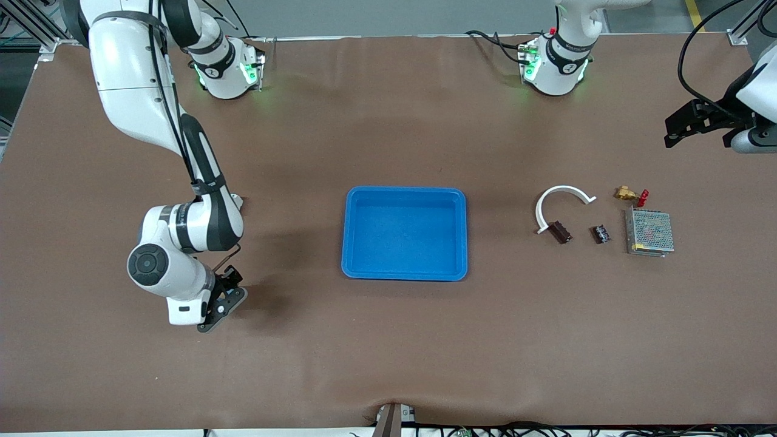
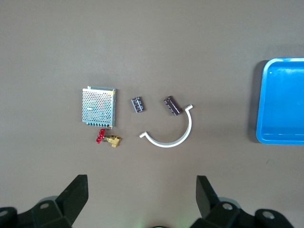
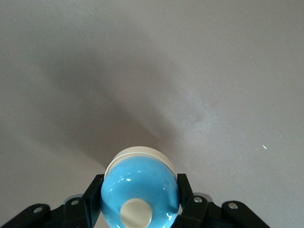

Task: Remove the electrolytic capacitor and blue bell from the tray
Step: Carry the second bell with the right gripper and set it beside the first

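My right gripper [image 1: 223, 300] is shut on a blue bell [image 3: 140, 192] with a white button, low over the table toward the right arm's end. The bell is hidden in the front view. Two small dark capacitors [image 1: 561, 232] [image 1: 601, 234] lie side by side toward the left arm's end; they also show in the left wrist view [image 2: 173, 105] [image 2: 137, 104]. My left gripper [image 1: 672, 135] is open and empty, high over the table edge at the left arm's end; its fingertips [image 2: 76, 190] stand wide apart. A blue tray [image 1: 405, 194] lies mid-table, empty.
A white curved piece [image 1: 561, 191] touches one capacitor. A brass valve with a red handle [image 1: 630, 195] and a perforated metal box [image 1: 651, 232] lie beside the capacitors. The tray's edge shows in the left wrist view [image 2: 260, 118].
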